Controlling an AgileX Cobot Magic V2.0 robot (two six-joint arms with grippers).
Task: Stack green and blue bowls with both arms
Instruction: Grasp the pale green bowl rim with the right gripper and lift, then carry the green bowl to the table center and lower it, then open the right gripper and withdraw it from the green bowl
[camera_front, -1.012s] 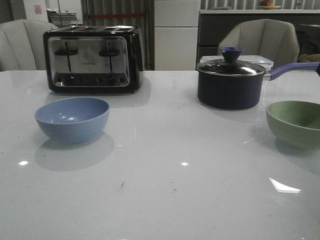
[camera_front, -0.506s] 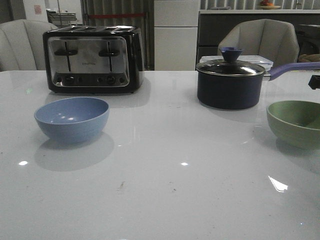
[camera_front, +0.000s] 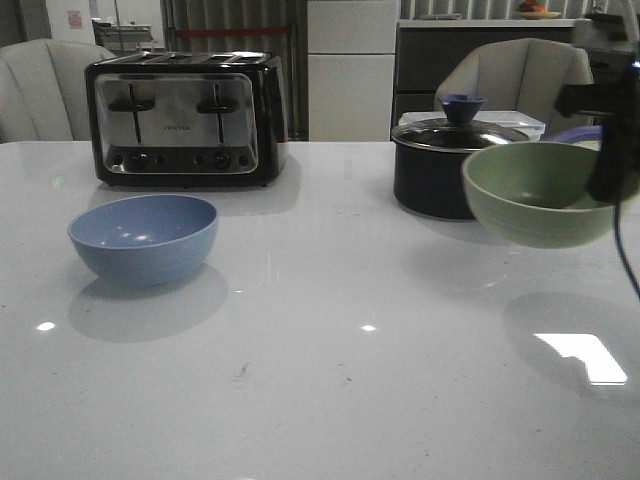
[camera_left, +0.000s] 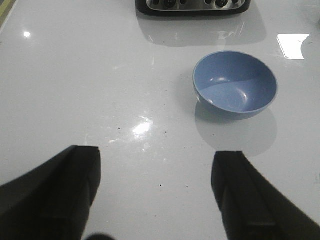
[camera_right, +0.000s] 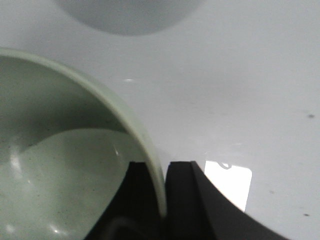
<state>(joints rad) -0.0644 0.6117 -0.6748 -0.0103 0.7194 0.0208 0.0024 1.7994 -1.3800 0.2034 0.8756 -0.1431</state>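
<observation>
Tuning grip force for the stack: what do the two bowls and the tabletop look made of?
Green bowl, pinched at its rim by the right gripper: matte, faintly speckled, thin wall; looks like plastic or fibre composite, though glazed ceramic can't be ruled out.
Blue bowl: same matte finish, only soft highlights; likely the same material.
Table: white, glossy, mirrors the lights; polished stone or laminate.

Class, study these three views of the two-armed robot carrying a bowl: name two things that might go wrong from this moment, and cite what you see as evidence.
1. The right gripper pinches only the thin rim of the pale green matte bowl, held off the table; it might tilt or slip out.
2. The dark navy lidded saucepan stands just behind the raised bowl, so a swing backward may knock it.
</observation>
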